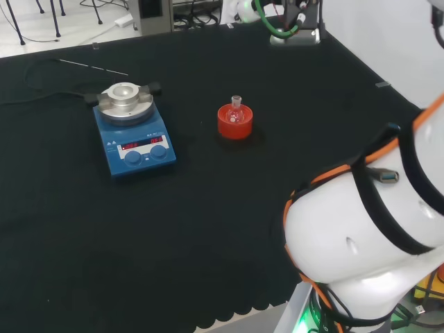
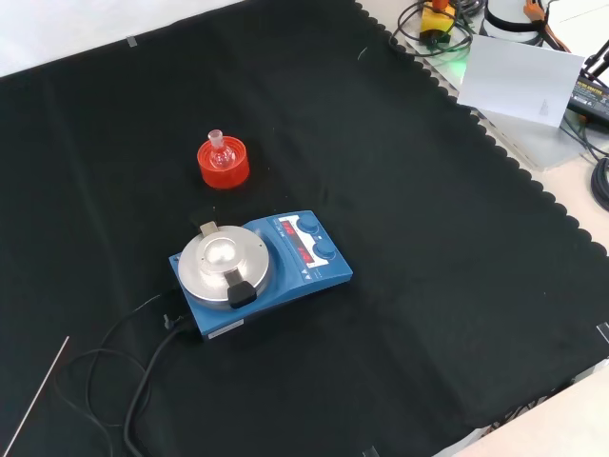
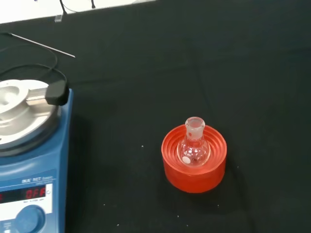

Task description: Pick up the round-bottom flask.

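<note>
Sitting upright in red ribbed stand: round-bottom flask, beside blue hotplate. Hand state cannot be told.

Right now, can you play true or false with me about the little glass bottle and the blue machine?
1. The round-bottom flask sits upright in a red ribbed stand. True.
2. The flask lies on the silver top of the blue hotplate. False: it sits in the stand, apart from the hotplate.
3. The cloth on the bench is black. True.
4. The flask is full of green liquid. False: it looks clear, no colour inside.
5. In the head view the hotplate is left of the stand. True.
</note>
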